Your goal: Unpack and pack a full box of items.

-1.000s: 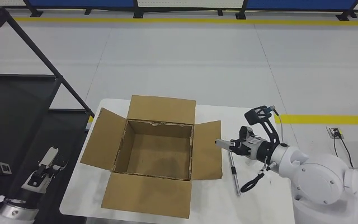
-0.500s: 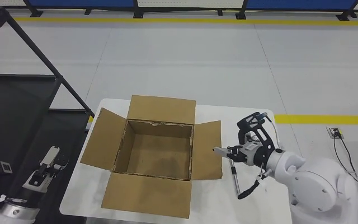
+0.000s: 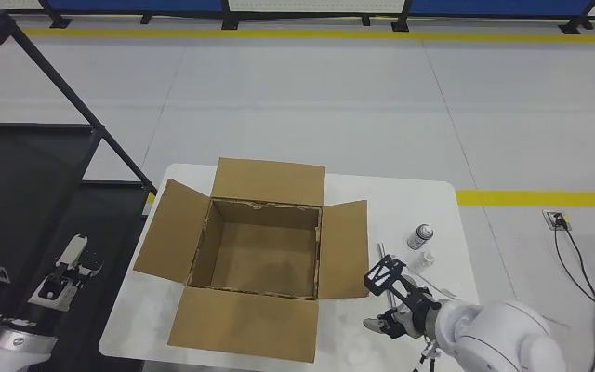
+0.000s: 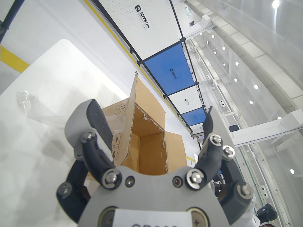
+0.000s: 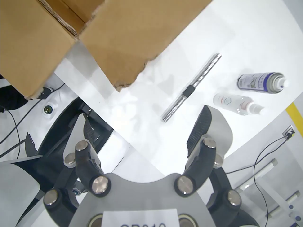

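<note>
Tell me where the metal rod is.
In the right wrist view the metal rod lies on the table, on the robot's right, between the box flap and the small white bottle.

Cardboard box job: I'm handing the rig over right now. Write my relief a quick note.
Left tool: open, empty, left of the table.
Right tool: open, empty, over the table's near right part.
Cardboard box: flaps open, nothing inside.
Metal rod, spray can and spray bottle: on the table, right of the box.
Done: unpacking, it seems.
Left: pack the three back.
</note>
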Robot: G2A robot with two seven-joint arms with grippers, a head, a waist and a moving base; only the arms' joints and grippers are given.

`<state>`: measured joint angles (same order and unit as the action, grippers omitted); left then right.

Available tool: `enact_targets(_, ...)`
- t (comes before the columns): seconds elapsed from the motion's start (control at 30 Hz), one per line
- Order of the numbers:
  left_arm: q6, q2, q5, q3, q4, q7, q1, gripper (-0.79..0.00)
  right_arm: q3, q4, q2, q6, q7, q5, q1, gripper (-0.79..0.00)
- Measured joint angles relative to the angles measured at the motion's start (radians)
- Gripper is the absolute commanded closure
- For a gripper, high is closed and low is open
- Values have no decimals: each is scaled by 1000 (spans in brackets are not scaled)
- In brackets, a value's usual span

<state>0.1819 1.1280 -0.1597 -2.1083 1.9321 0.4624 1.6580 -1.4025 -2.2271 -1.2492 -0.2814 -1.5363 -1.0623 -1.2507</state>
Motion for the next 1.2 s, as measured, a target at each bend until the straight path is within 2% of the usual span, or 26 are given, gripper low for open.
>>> enact_targets(0.63, 0, 0, 0, 0, 0, 0, 0, -785, -1, 12, 0, 4, 13, -4, 1, -785)
enact_targets(1.0, -14, 6, -34, -2, -8, -55, 11, -785, -11, 395, 4, 86, 159, 4, 139, -785)
enact_targets(1.2, -24, 10, -10, 18, 9, -90, 20, -785, -14, 487, 7, 117, 233, -1, 139, -785)
